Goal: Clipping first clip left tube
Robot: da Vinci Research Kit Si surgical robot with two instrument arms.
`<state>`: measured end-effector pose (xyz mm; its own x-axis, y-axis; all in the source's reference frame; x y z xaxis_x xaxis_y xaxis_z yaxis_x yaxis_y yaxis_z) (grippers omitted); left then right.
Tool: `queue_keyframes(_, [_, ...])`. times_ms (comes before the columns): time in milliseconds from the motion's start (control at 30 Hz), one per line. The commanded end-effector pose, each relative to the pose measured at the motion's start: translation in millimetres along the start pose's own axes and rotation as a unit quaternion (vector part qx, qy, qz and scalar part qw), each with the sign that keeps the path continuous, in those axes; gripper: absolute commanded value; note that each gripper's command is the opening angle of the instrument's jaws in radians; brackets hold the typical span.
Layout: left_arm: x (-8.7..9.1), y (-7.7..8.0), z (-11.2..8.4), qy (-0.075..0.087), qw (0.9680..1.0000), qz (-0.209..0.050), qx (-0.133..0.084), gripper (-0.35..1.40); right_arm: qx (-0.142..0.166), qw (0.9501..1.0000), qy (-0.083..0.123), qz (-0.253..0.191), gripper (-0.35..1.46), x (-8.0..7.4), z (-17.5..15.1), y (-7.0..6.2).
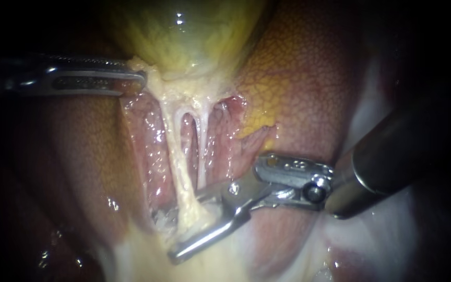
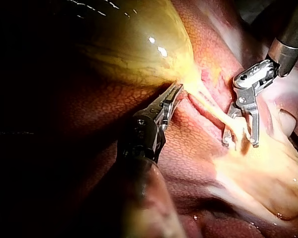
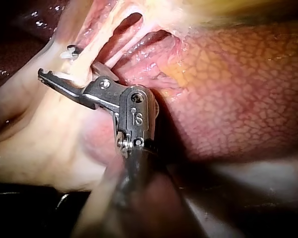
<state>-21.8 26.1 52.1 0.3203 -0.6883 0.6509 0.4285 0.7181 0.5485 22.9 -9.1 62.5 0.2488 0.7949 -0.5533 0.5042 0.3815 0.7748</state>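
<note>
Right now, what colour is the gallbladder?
The gallbladder is glossy yellow-green, paling to cream at its neck. The endoscope view shows it best.

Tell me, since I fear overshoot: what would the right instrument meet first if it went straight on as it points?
The left tube: it lies between the right instrument's open jaws, so going on would probably press it into their throat. Beyond is pale tissue; depth unclear.

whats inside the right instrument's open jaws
The pale yellowish left tube passes, low down, between the open jaws of the silver right instrument. One jaw's tip is hidden behind the tube; whether the jaws carry a clip cannot be seen.
</note>
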Motion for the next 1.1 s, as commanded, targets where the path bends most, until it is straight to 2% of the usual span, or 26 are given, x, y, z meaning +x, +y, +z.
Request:
queue_keyframes(33, [0.0, 0.0, 0.0, 0.0, 1.0, 0.0, 0.0, -0.35, 0.005, 1.0, 0.007, 0.002, 0.4, 0.4, -0.1, -0.2])
queue_keyframes(133, [0.0, 0.0, 0.0, 0.0, 1.0, 0.0, 0.0, -0.35, 0.015, 0.9996, 0.023, 0.006, 0.39, 1.6, -0.3, -0.6])
queue_keyframes(333, [0.1, 0.0, 0.1, 0.0, 1.0, 0.0, 0.0, -0.35, -0.012, 0.9988, 0.043, 0.021, 0.36, 3.4, -0.6, -1.9])
queue_keyframes(467, [0.2, 0.1, 0.1, 0.0, 1.0, 0.001, 0.0, -0.35, -0.011, 0.9987, 0.043, 0.025, 0.35, 3.8, -0.2, -2.2])
queue_keyframes(733, [0.2, 0.1, 0.2, 0.0, 1.0, 0.001, 0.0, -0.35, 0.002, 0.999, 0.031, 0.031, 0.28, 3.5, 0.3, -2.5])
queue_keyframes(1100, [0.2, 0.1, 0.1, 0.0, 1.0, 0.001, 0.0, -0.35, -0.011, 0.9985, 0.042, 0.033, -0.18, 4.3, 0.1, -2.2])
